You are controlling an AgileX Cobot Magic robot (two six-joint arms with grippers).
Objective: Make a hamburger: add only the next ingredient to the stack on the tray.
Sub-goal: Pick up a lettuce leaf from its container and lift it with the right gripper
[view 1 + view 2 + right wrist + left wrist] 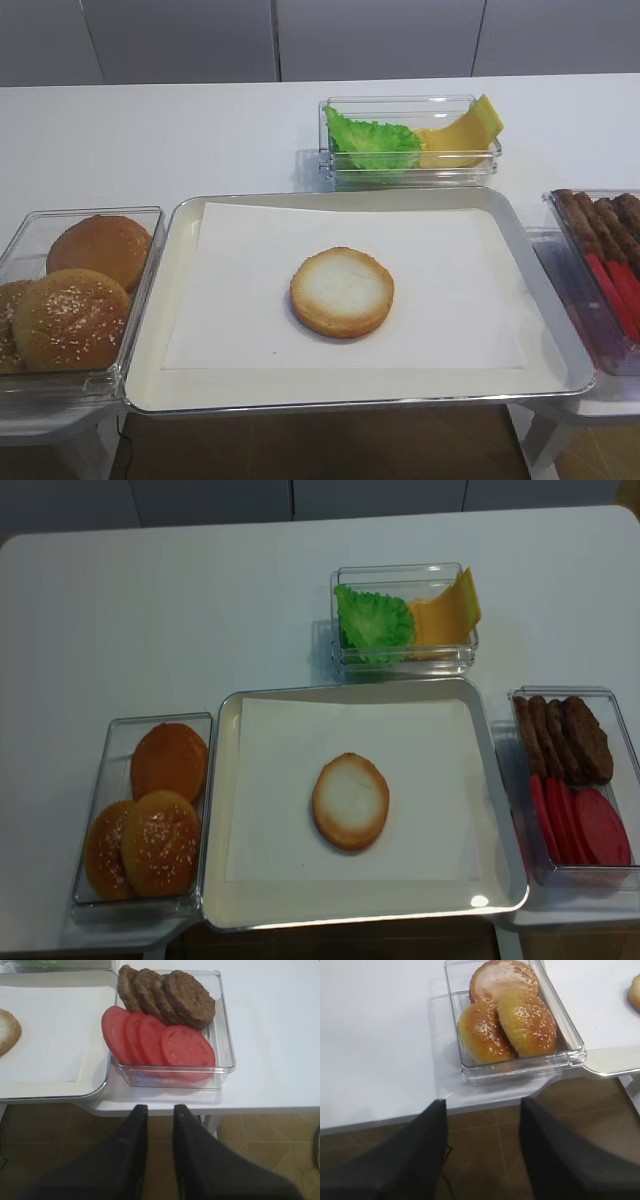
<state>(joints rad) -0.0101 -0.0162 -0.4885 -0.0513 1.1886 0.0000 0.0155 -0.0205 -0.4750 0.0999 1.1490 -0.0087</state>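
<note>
The lettuce leaf (372, 143), bright green and frilly, lies in a clear box at the back, next to yellow cheese slices (462, 132). The stack is one bun bottom half (342, 291), pale cut face up, in the middle of the paper-lined silver tray (180, 385). Neither gripper shows in the high views. In the right wrist view my right gripper (160, 1109) hangs over the floor below the table's front edge, fingers a narrow gap apart with nothing between. In the left wrist view my left gripper (483, 1105) is about half open and empty, also below the front edge.
A clear box of sesame bun tops (75, 290) stands left of the tray. At the tray's right stands a clear box (222, 1025) of brown patties (187, 997) and red tomato slices (187, 1047). The table's front edge (210, 1106) lies just ahead of both grippers.
</note>
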